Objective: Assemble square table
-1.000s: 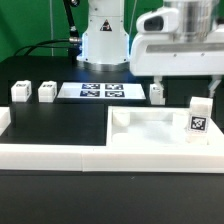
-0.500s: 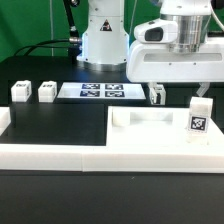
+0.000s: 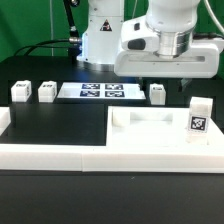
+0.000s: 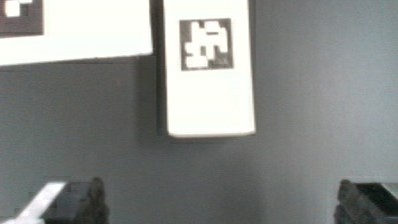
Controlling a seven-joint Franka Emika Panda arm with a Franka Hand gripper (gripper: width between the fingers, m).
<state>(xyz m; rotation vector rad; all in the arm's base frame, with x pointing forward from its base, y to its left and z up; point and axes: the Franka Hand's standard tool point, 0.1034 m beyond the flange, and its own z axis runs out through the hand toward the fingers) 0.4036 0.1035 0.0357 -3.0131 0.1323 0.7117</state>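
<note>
The white square tabletop lies at the exterior view's right, with one tagged leg standing upright at its right side. Another white leg lies on the black table just behind it, next to the marker board. My gripper hovers open just above that leg. In the wrist view the same leg lies ahead of my open gripper, nothing between the fingertips. Two further legs lie at the exterior view's left.
A long low white border wall runs along the front of the table and meets the tabletop. A corner of the marker board shows in the wrist view beside the leg. The arm's white base stands at the back.
My gripper has moved toward the exterior view's left, from beside the tabletop to over the leg next to the marker board. Its jaws stayed open. No part moved.
</note>
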